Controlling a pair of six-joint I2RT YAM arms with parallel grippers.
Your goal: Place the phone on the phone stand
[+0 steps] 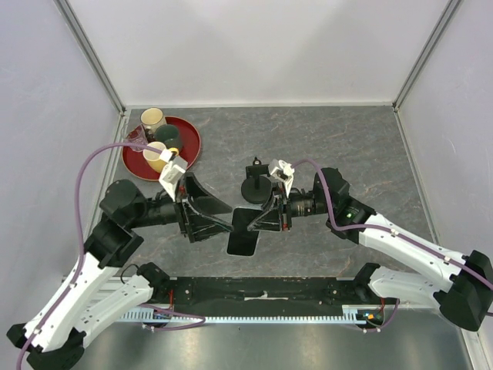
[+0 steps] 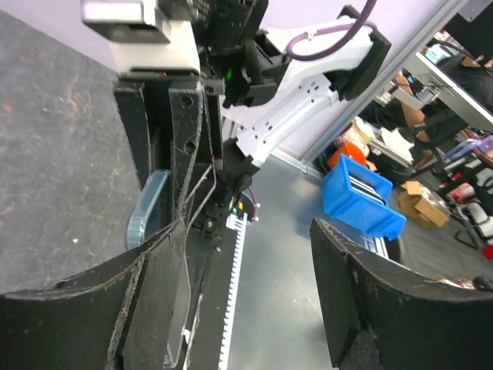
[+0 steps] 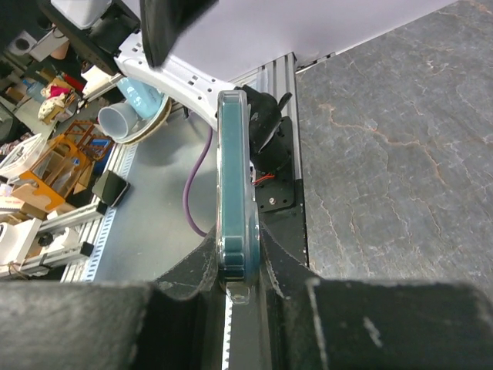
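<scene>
The phone (image 1: pixel 243 233) is a black slab with a teal clear-cased edge, and my right gripper (image 1: pixel 259 222) is shut on it above the table's near middle. In the right wrist view the phone (image 3: pixel 233 185) stands edge-on, pinched between both fingers of the right gripper (image 3: pixel 239 266). The phone stand (image 1: pixel 255 185), a black disc with a short stem, sits on the table just behind that gripper. My left gripper (image 1: pixel 229 223) stands open right beside the phone's left edge. In the left wrist view the left gripper (image 2: pixel 246 231) has nothing between its fingers, and the phone (image 2: pixel 146 210) shows beyond its left fingertip.
A red tray (image 1: pixel 189 137) with three mugs (image 1: pixel 153 119) stands at the back left. The black mounting rail (image 1: pixel 262 291) runs along the near edge. Off the table, a blue bin (image 2: pixel 358 196) shows in the left wrist view.
</scene>
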